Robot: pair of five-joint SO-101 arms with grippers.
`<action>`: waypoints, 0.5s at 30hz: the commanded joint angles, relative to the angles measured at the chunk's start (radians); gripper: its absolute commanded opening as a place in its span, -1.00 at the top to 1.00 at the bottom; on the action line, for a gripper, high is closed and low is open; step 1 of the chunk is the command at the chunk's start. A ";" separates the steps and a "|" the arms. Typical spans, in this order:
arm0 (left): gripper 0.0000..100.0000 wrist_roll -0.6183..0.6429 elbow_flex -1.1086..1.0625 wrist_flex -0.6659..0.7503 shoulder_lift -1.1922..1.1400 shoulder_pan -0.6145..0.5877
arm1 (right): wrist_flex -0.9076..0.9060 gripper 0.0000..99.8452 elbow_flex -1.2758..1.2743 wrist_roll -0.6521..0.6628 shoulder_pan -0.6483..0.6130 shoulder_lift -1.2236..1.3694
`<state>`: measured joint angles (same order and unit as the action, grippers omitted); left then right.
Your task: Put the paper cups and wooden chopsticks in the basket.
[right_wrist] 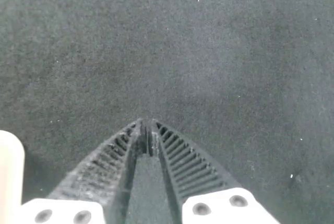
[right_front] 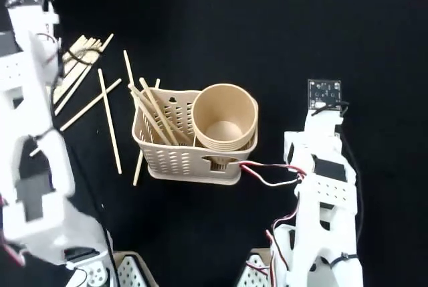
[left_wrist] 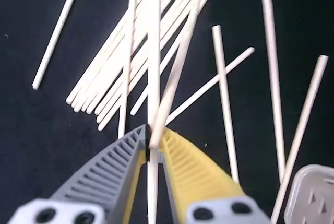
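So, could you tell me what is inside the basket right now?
Nested paper cups fill one compartment of the basket; several wooden chopsticks lean in the other. The floor beneath them is covered.

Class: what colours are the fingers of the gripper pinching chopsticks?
The left gripper has one grey and one yellow finger, clearest in the left wrist view.

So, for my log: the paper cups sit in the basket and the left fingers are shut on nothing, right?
No: the left fingers are shut on chopsticks, as the left wrist view shows; the paper cups do sit in the basket.
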<state>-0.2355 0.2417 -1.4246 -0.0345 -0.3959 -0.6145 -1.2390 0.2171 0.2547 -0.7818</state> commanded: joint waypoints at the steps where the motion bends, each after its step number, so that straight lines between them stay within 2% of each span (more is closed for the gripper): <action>1: 0.94 0.011 -0.286 0.167 0.296 0.036 | 0.018 0.95 0.002 0.008 -0.006 -0.002; 7: 0.94 0.086 -0.598 0.348 0.654 0.076 | 0.018 0.95 0.002 0.008 -0.006 -0.002; 15: 0.94 0.189 -0.687 0.356 0.941 0.077 | 0.017 0.95 0.002 0.008 -0.006 -0.002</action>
<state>-0.0898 -0.4427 -1.0856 0.8124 -0.3330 -0.6145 -1.2390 0.2171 0.2547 -0.7818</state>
